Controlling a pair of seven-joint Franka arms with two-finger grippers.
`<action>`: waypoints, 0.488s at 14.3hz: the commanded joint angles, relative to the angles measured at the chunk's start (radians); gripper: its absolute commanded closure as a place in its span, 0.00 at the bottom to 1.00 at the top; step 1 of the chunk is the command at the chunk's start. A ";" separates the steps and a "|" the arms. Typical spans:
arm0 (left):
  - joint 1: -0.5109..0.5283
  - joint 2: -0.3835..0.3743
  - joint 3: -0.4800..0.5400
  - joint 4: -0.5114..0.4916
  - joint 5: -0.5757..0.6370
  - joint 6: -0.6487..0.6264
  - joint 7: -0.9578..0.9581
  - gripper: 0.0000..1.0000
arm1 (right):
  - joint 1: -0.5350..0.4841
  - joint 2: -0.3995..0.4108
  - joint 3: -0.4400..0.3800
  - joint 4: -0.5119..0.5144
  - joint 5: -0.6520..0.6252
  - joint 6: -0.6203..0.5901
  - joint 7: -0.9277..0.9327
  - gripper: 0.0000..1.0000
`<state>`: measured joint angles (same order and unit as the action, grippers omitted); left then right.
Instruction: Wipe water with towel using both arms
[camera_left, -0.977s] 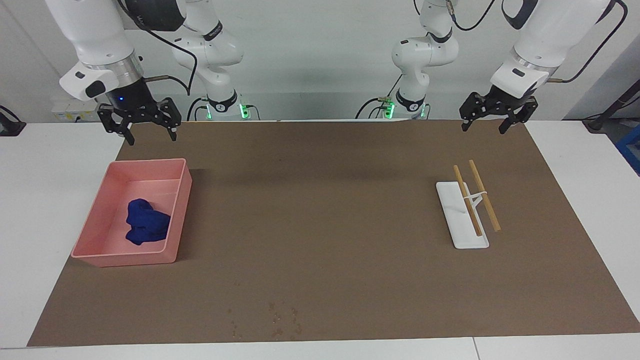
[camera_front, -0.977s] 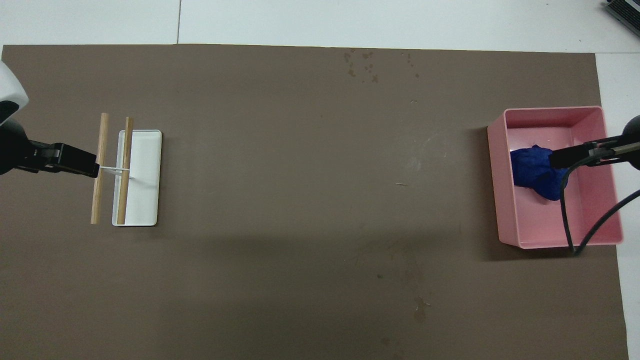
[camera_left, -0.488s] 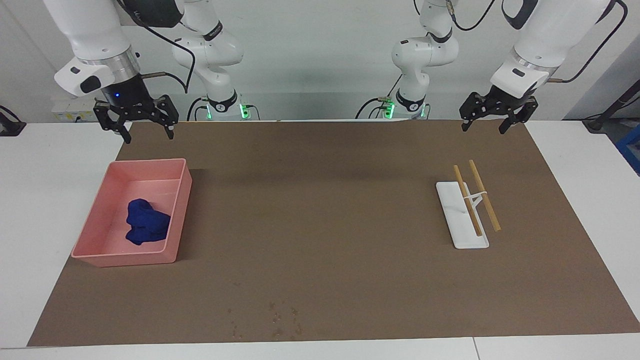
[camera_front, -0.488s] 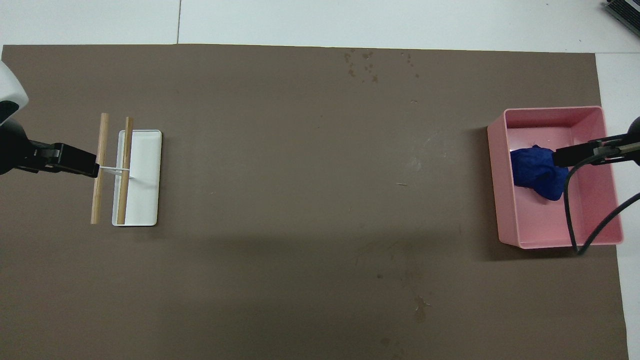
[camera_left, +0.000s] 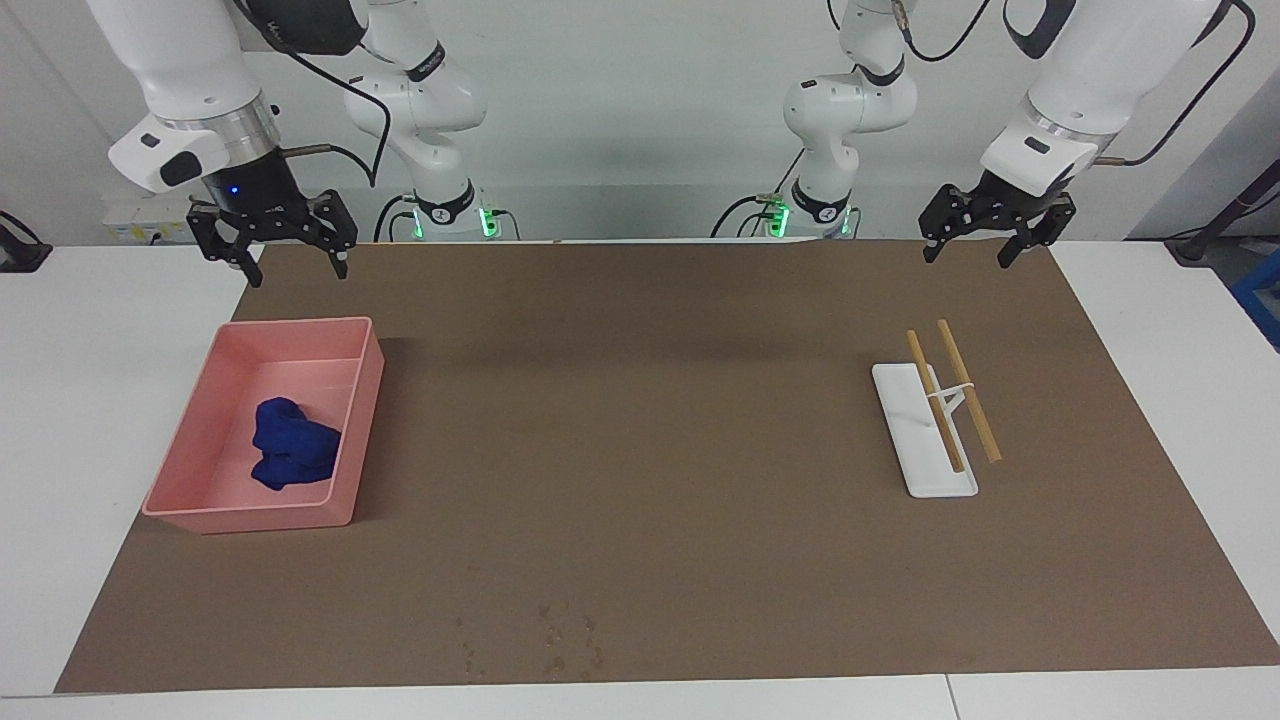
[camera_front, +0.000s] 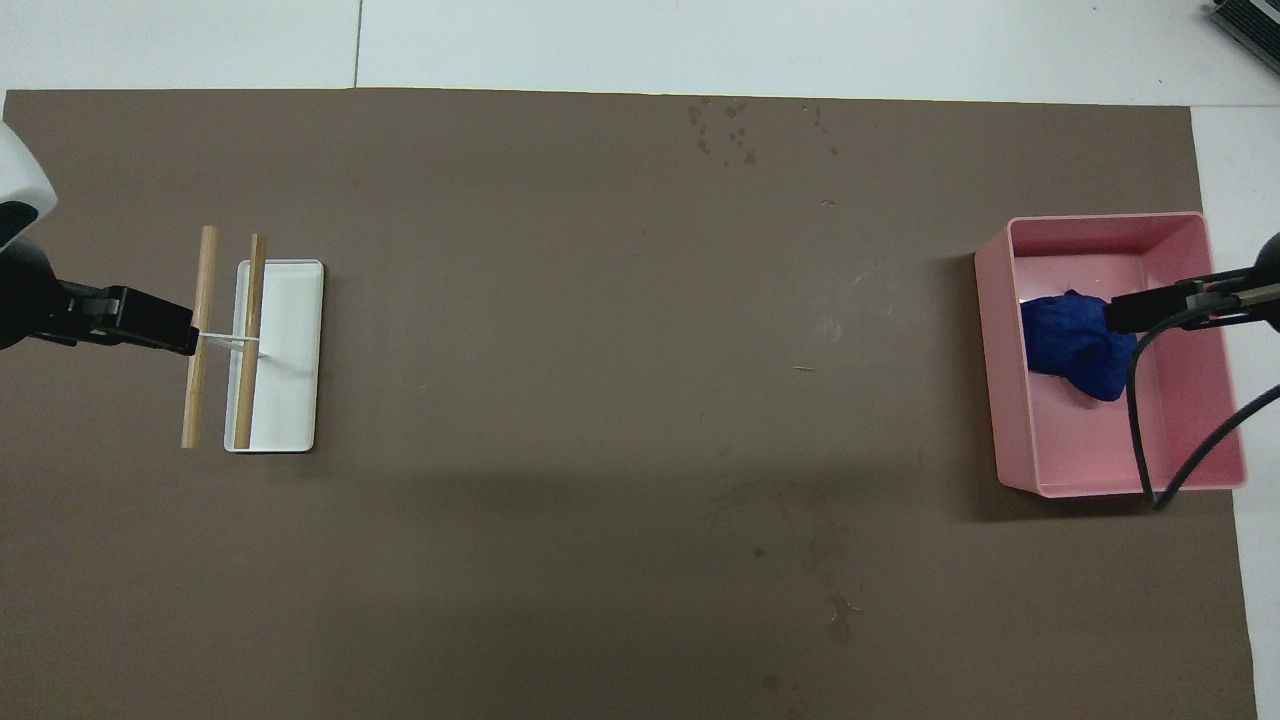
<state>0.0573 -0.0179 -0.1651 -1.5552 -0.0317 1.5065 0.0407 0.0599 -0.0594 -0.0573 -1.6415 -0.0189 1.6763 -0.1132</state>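
Note:
The towel (camera_left: 293, 456) is a crumpled deep-blue cloth lying in the pink tray (camera_left: 362, 430) at the right arm's end of the table; from overhead the towel (camera_front: 1070, 345) lies mid-tray. My right gripper (camera_left: 275, 250) hangs open and empty high over the tray, well clear of the cloth; only its tip (camera_front: 1150, 308) shows from overhead. My left gripper (camera_left: 995, 240) hangs open and empty over the mat beside the rod rack, and its tip (camera_front: 150, 322) shows from overhead. The water (camera_front: 838, 615) is a faint narrow smudge on the mat near the robots.
A white rack (camera_left: 925, 440) holding two wooden rods (camera_left: 968, 390) sits at the left arm's end. A cluster of small dark specks (camera_left: 560, 640) marks the brown mat (camera_left: 640, 450) at its edge farthest from the robots. A black cable (camera_front: 1140, 420) hangs over the tray.
My right gripper has barely moved over the tray. The left arm, towel and rack have not moved.

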 joint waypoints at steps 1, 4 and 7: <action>0.007 -0.031 -0.001 -0.034 -0.011 0.006 0.005 0.00 | 0.003 -0.007 0.002 0.003 0.019 0.002 0.041 0.00; 0.009 -0.031 -0.001 -0.034 -0.011 0.006 0.005 0.00 | 0.004 -0.007 0.002 0.000 0.020 0.000 0.044 0.00; 0.009 -0.031 -0.001 -0.034 -0.011 0.006 0.005 0.00 | 0.014 -0.007 0.007 0.002 0.020 -0.004 0.073 0.00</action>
<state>0.0573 -0.0179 -0.1651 -1.5552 -0.0317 1.5065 0.0407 0.0645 -0.0594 -0.0519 -1.6412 -0.0189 1.6763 -0.0802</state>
